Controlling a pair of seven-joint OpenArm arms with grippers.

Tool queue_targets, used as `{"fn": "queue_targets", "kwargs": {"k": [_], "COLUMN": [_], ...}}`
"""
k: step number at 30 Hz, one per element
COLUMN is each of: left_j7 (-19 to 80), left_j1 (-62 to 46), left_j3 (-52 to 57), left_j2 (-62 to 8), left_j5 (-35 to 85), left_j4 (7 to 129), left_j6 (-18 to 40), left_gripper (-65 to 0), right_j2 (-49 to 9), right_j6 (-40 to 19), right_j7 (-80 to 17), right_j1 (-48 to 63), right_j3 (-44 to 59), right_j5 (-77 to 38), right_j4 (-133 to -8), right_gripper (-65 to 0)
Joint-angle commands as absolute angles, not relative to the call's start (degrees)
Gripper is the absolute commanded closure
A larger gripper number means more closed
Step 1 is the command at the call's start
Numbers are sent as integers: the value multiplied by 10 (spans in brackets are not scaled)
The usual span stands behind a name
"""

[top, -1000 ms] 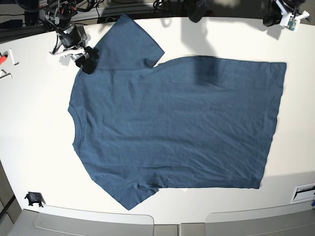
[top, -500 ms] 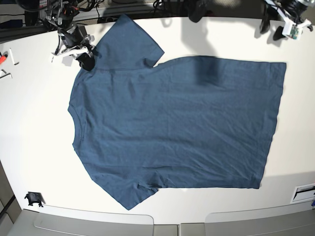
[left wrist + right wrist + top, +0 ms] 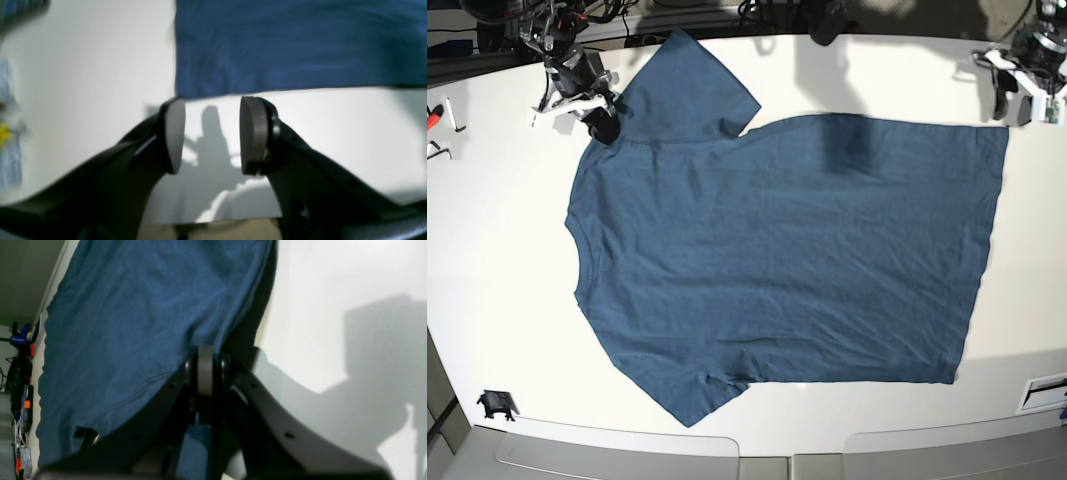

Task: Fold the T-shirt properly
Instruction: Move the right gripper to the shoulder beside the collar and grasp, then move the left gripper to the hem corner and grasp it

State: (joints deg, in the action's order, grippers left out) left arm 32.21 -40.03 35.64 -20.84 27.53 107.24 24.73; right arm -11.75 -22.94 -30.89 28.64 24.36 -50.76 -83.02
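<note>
The dark teal T-shirt (image 3: 777,250) lies flat on the white table (image 3: 507,260), collar to the left and hem to the right. At the back left my right gripper (image 3: 604,124) pinches the cloth where the far sleeve meets the shoulder. In the right wrist view the right gripper (image 3: 205,368) is shut, with the T-shirt (image 3: 133,313) drawn into creases at its tips. At the back right my left gripper (image 3: 1015,100) stands open just beyond the hem's far corner. In the left wrist view the left gripper (image 3: 211,133) holds nothing, and the T-shirt (image 3: 300,43) corner lies just ahead of its tips.
A red marker (image 3: 433,115) lies at the left edge. A small black clip (image 3: 495,404) sits front left. A printed label (image 3: 1042,390) is at the front right. Cables and gear crowd the table's back edge. Grey trays (image 3: 617,455) line the front.
My right gripper has closed on the T-shirt's shoulder by the far sleeve. The left gripper has come in from the back right corner toward the hem corner and opened.
</note>
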Motion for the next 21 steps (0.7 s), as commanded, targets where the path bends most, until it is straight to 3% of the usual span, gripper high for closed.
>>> {"fn": "queue_targets", "kwargs": {"k": [1,5,9,21], "left_j7": [314,346,367,421], "left_j1": [-391,-347,-314,-244], "left_j3": [361,361,361,361], "left_j2": [-222,-248,-262,-265], "left_j5": [295,394,465,541], "left_j4": [1046,908,822,765], "left_j6": [248,248,264,279], "left_gripper": [-248,-253,-324,-331], "right_j2": [-119,-119,-119,-119], "right_j6": [-217,-217,-217,-217], "right_j7": [-322,-322,-324,-324], "right_j1": [294,294,294,294], "right_j3": [244,244,244,243], "right_j5": [-509,-510,-509,-510], "right_j4": [-828,-828,-828,-828], "right_gripper": [0,0,0,0]}}
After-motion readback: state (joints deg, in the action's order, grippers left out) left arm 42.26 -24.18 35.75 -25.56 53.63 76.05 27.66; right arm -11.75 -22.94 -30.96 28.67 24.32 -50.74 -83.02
